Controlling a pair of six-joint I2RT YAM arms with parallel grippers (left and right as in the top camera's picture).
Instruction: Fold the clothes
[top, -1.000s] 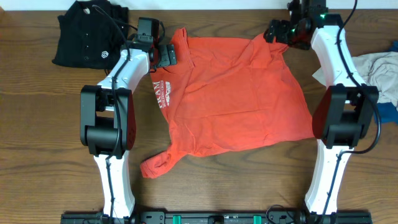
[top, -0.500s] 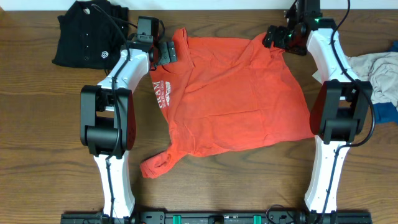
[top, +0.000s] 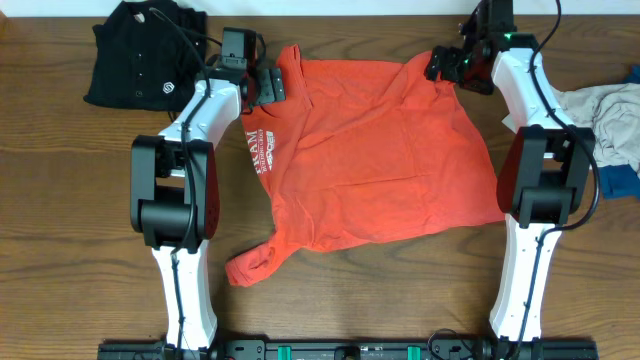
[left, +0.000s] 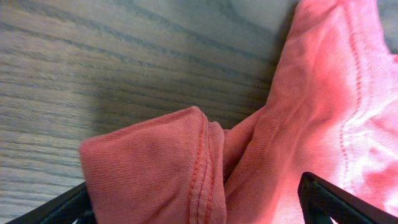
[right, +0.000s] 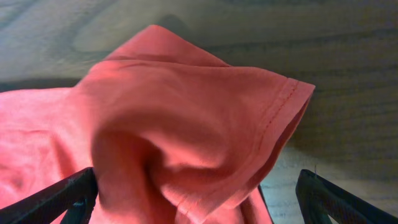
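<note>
Two far T-shirt corners inside pincers

Red-orange T-shirt sleeve bunched up, stitched hem at right, sitting between the wide-spread fingers of the right pincer. Wood-grain desk beyond.
</note>
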